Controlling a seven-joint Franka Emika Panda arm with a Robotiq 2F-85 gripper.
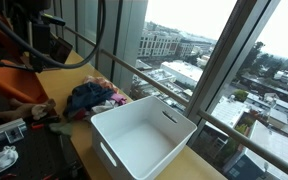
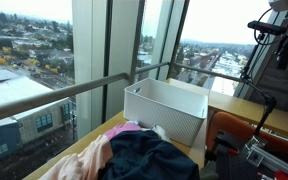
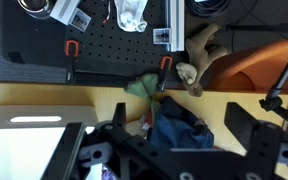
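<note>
While the claw [image 3: 166, 142] is hanging open: blue garment [image 3: 179, 125] is lying beneath, needing centred aim.
White bin [image 1: 169, 155]: standing just beside.

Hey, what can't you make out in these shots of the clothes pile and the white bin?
Clothes pile: wrist view, lower part hidden by the open gripper; garment count unclear.
White bin: exterior view, floor hidden by its near wall.
White bin: wrist view, cut off by left and bottom edges.

White bin [image 1: 144, 140]; navy garment [image 2: 144, 155]; pink garment [image 2: 124, 129]; green cloth [image 3: 141, 87]; tan wooden worktop [image 1: 69, 78]; black end effector [image 3: 174, 142].
</note>
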